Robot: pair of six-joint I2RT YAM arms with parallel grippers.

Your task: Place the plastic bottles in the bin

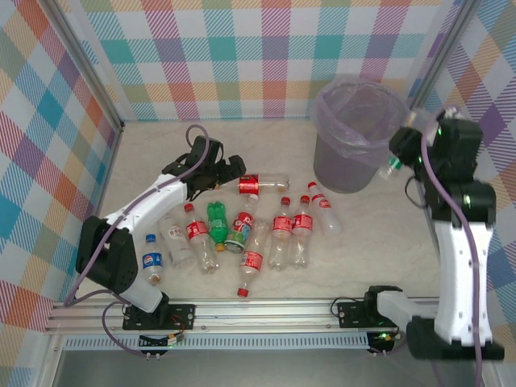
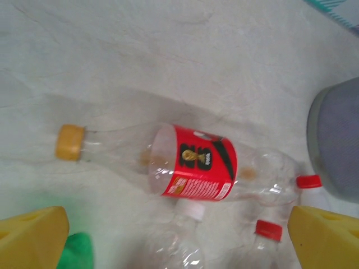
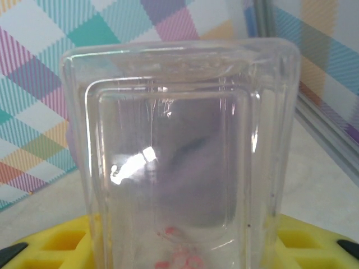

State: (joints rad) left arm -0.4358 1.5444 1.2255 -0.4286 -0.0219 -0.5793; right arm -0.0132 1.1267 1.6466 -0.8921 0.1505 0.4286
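Several plastic bottles lie in a loose row on the white table, most with red labels, one green, one blue-labelled. My left gripper is open, hovering beside a red-labelled bottle. In the left wrist view that bottle has a yellow cap and lies beyond the yellow fingertips. My right gripper is shut on a clear bottle with a green cap, just right of the bin. That bottle stands between the yellow fingers.
The grey, lilac-lined bin stands at the back right, close to the checked right wall. Its grey side lies at the right edge of the left wrist view. A metal rail runs along the near edge.
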